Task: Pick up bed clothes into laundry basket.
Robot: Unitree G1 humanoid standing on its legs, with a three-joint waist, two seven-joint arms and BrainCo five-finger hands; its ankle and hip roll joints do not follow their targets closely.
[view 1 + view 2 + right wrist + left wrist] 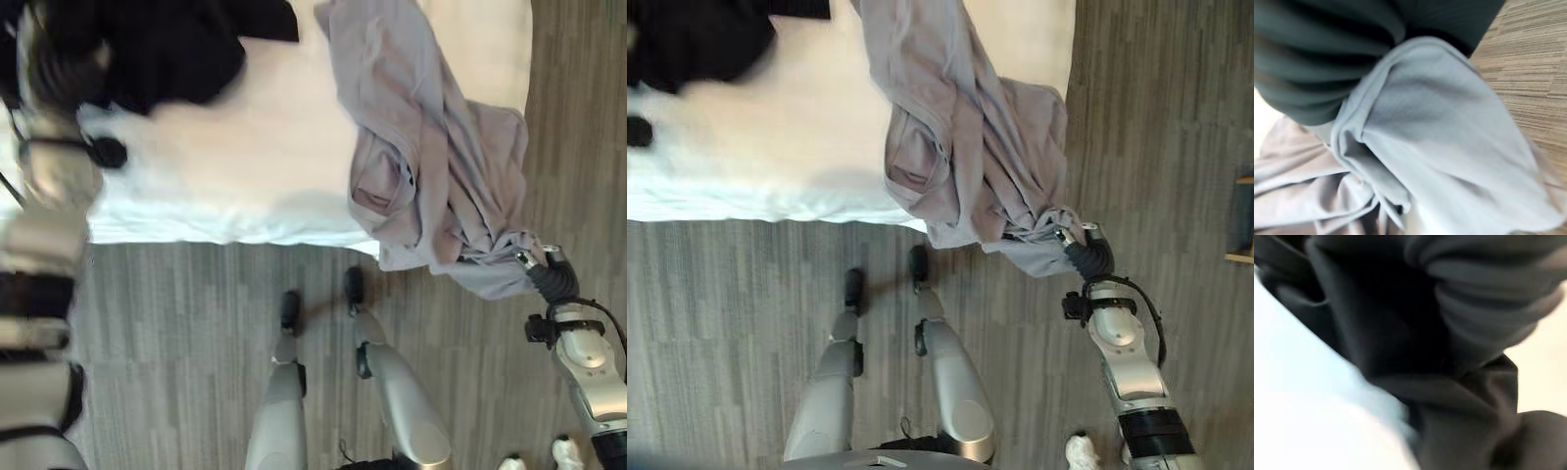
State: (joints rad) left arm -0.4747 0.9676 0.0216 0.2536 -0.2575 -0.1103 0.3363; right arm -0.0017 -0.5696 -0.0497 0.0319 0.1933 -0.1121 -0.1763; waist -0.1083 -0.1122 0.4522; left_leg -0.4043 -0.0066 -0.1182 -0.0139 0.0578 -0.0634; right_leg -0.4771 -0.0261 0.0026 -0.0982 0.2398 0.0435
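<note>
- Bed, white sheet, lies across the upper part of the head views; its near edge runs crosswise, grey wood-look floor below it.
- Grey garment lies draped from the bed's far side down over the near right corner; its low end hangs off the mattress, above the floor.
- Right hand sits at that hanging end, just past the bed's corner. Cloth is bunched round the hand and its fingers are buried in it; they are clamped on it. Right wrist view: grey cloth pressed up against the dark cover.
- Black garment is heaped on the bed's far left part, well apart from the grey one.
- Left hand shows blurred at the left edge, over the black heap; finger state cannot be told. Left wrist view: black cloth close up against white sheet.
- Bare sheet lies between the two garments.
- Open floor to the right of the bed's corner, by the right arm.
- A wooden item at the far right edge, too cropped to identify.
</note>
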